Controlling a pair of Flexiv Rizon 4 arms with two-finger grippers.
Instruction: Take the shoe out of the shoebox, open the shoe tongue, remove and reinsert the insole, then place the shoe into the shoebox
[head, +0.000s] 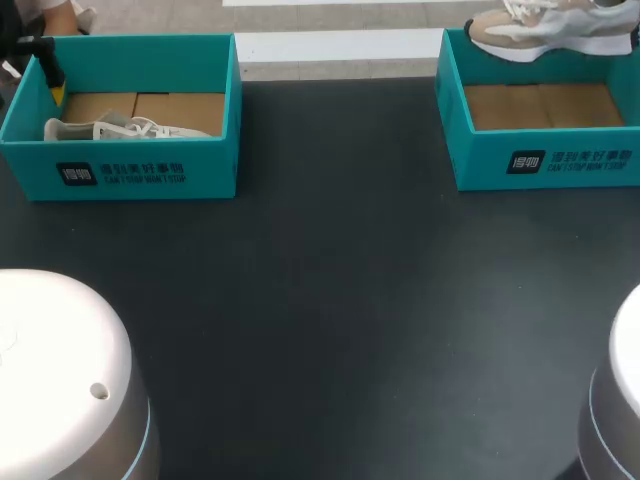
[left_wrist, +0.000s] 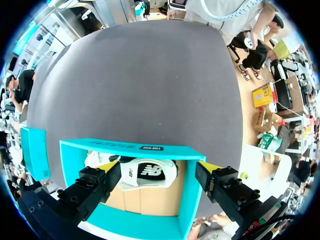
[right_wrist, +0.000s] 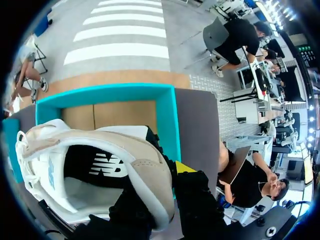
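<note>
A white and grey shoe (head: 120, 129) stands upright in the left teal shoebox (head: 130, 175). My left gripper (head: 52, 85) hangs over that box's far left corner. In the left wrist view it (left_wrist: 157, 167) stands open, its yellow-tipped fingers (left_wrist: 107, 165) wide on either side of the shoe (left_wrist: 147, 174) below, touching nothing. A beige and white shoe (head: 550, 30) hangs over the far edge of the right shoebox (head: 545, 160). My right gripper (right_wrist: 167, 172) is shut on this shoe's (right_wrist: 90, 165) heel collar, above the empty box (right_wrist: 115, 95).
The two shoeboxes stand at the back left and back right of the dark table (head: 330, 300). My arms' round bases (head: 60, 380) fill the near left and near right corners.
</note>
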